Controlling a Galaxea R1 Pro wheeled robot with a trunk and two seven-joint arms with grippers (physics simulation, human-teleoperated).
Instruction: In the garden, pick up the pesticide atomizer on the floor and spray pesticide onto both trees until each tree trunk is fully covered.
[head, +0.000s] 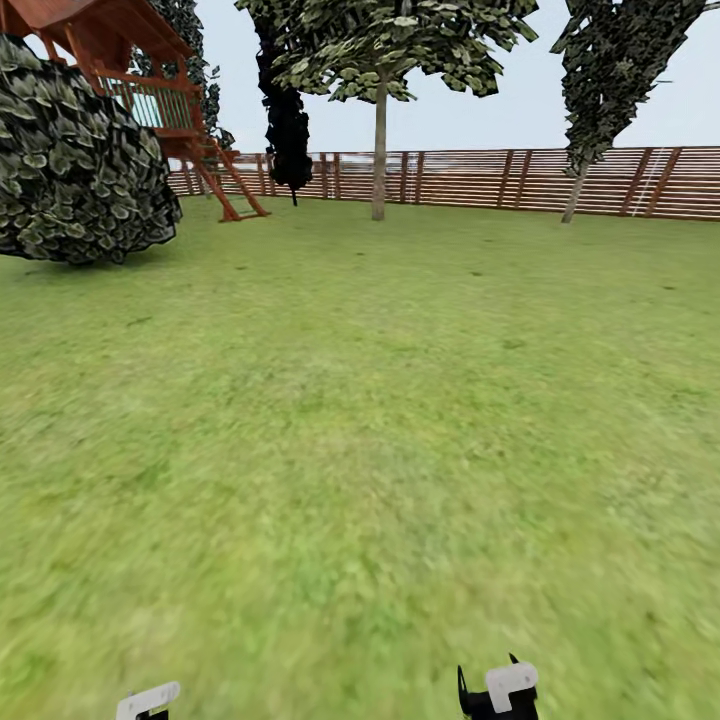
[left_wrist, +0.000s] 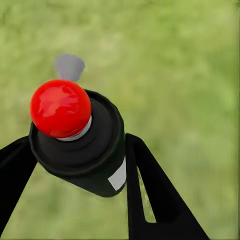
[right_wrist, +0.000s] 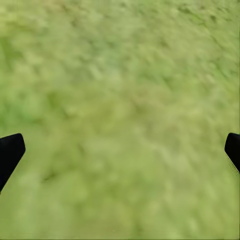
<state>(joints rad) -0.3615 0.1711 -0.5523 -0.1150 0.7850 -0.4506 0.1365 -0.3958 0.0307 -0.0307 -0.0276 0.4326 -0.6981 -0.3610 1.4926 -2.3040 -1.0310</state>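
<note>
The pesticide atomizer (left_wrist: 102, 132) is a black can with a round red cap (left_wrist: 61, 107) and a grey nozzle (left_wrist: 69, 66). My left gripper (left_wrist: 77, 142) is shut on it, one black finger on each side of the can, above grass. My right gripper (right_wrist: 122, 147) is open over bare lawn, with nothing between its fingertips. In the head view, two trees stand far off by the fence. One has an upright trunk (head: 380, 160). The other has a thinner, leaning trunk (head: 576, 192). Both arms' wrists, left (head: 148, 700) and right (head: 500, 690), show at the near edge.
A large leafy bush (head: 80, 160) and a red wooden play tower (head: 150, 90) stand at the left. A black column-shaped conifer (head: 288, 130) rises before the brown slat fence (head: 480, 178). Wide green lawn (head: 380, 420) stretches between me and the trees.
</note>
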